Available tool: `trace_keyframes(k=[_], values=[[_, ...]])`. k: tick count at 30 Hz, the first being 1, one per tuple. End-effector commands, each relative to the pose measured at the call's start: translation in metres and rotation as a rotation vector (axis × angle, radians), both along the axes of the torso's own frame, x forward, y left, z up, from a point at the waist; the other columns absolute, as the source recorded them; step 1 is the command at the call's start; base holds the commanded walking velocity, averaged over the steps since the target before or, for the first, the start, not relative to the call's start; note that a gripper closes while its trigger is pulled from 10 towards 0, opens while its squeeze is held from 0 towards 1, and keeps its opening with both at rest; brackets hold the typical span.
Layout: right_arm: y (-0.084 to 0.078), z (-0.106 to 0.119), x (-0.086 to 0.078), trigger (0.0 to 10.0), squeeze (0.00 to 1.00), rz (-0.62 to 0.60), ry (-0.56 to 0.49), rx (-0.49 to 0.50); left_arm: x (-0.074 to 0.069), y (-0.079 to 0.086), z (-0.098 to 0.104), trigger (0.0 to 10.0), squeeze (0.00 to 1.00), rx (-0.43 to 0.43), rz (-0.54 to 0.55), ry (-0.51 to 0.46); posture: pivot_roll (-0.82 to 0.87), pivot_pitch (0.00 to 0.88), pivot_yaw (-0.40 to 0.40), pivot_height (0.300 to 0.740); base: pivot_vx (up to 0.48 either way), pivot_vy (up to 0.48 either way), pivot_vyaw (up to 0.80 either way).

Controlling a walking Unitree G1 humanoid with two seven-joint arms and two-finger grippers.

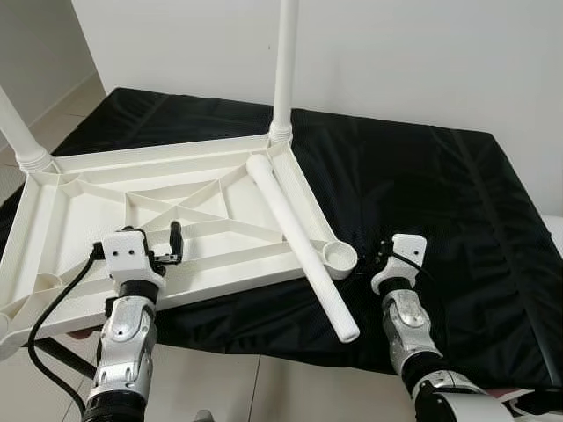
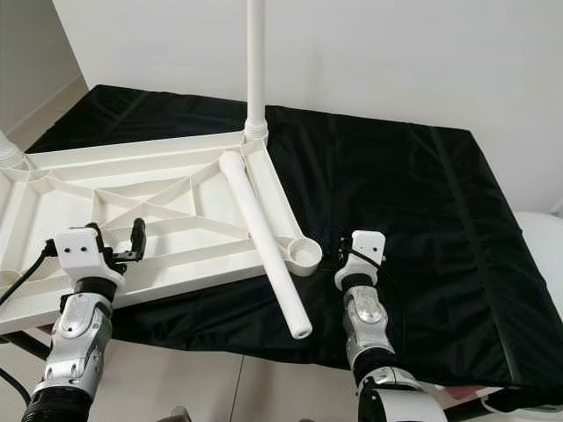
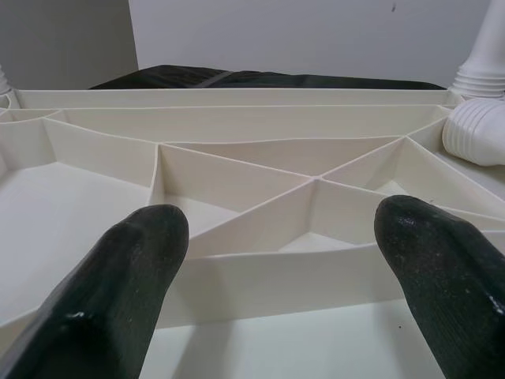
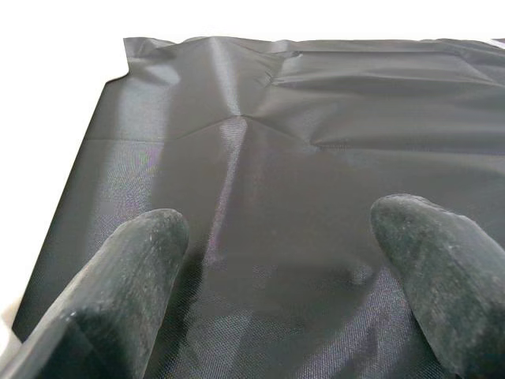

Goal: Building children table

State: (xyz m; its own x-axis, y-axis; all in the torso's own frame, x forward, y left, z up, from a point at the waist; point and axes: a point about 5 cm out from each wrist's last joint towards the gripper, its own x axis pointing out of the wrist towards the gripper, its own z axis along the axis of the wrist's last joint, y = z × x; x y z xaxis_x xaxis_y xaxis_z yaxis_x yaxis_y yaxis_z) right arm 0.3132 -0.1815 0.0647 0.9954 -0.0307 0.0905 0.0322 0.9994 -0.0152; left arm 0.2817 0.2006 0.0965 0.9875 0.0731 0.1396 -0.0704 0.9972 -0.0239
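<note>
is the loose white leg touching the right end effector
Apart. In the left eye view, bare black cloth shows between the loose leg and the right end effector, which is open.

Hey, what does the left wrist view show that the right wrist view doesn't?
The left wrist view looks between the left pincer's open fingers into the ribbed underside of the white tabletop, with the end of the loose white leg lying at its far corner beside a standing leg. The right wrist view looks between the right pincer's open fingers at bare black cloth, creased, with nothing white on it. Both share two black fingertips spread apart, holding nothing, and a pale wall beyond.
</note>
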Motion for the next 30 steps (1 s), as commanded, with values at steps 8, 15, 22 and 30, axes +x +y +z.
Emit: trace_keyframes(k=[8,15,22,30], values=[[-0.0007,-0.0054,-0.0009,10.0,0.00,-0.010,0.035,0.008,-0.0015,-0.0033,-0.0146,10.0,0.00,-0.013,-0.039,0.079,0.04,0.000,-0.047,0.740,0.000,0.000,0.00],[-0.0011,-0.0051,0.0002,10.0,0.00,-0.007,0.040,0.028,-0.0003,-0.0031,-0.0141,10.0,0.00,-0.024,-0.046,0.080,0.04,0.000,-0.048,0.740,0.000,0.000,0.00],[-0.0015,-0.0037,0.0014,10.0,0.00,-0.009,0.037,0.020,0.0009,-0.0037,-0.0130,10.0,0.00,-0.032,-0.051,0.074,0.04,0.000,-0.050,0.740,0.000,0.000,0.00],[-0.0012,-0.0033,0.0013,10.0,0.00,-0.011,0.032,0.015,0.0014,-0.0035,-0.0125,10.0,0.00,-0.028,-0.051,0.073,0.04,0.000,-0.045,0.740,0.000,0.000,0.00]])
